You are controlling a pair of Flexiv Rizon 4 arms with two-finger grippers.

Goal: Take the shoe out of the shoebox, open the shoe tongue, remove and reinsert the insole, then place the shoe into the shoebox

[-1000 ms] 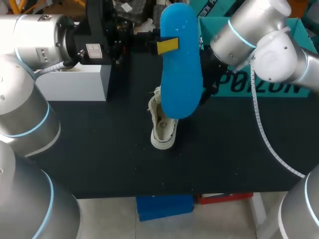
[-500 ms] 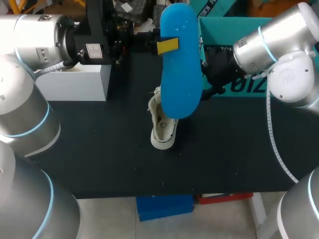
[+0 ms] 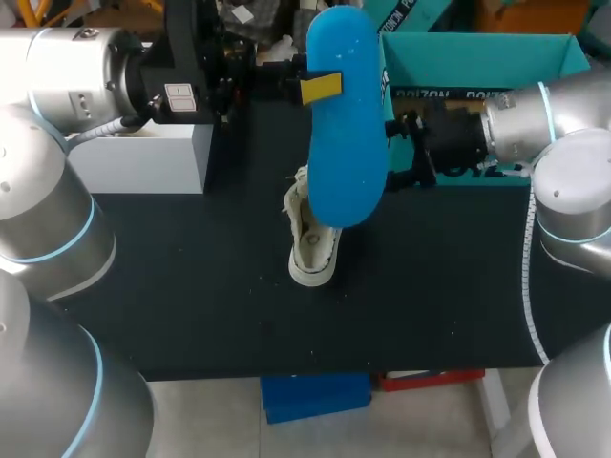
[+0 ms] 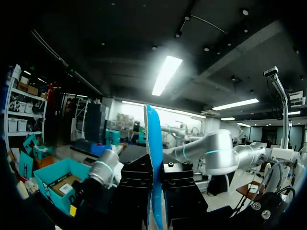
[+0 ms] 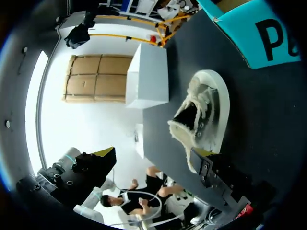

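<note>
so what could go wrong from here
The left pincer holds the insole high by one side edge; it may slip or twist on the way down. The right pincer is open well below it and could knock it. Nothing steadies the shoe, so it may skid during reinsertion.

You had even overhead light in the head view; the black table (image 3: 191, 286) took it matte, and the blue insole (image 3: 346, 143) carried a soft sheen. In your left wrist view a ceiling strip lamp (image 4: 166, 74) glared over a dim room. Your right wrist view blazed white past the table's edge, and the shoe (image 5: 201, 115) was well lit.
</note>
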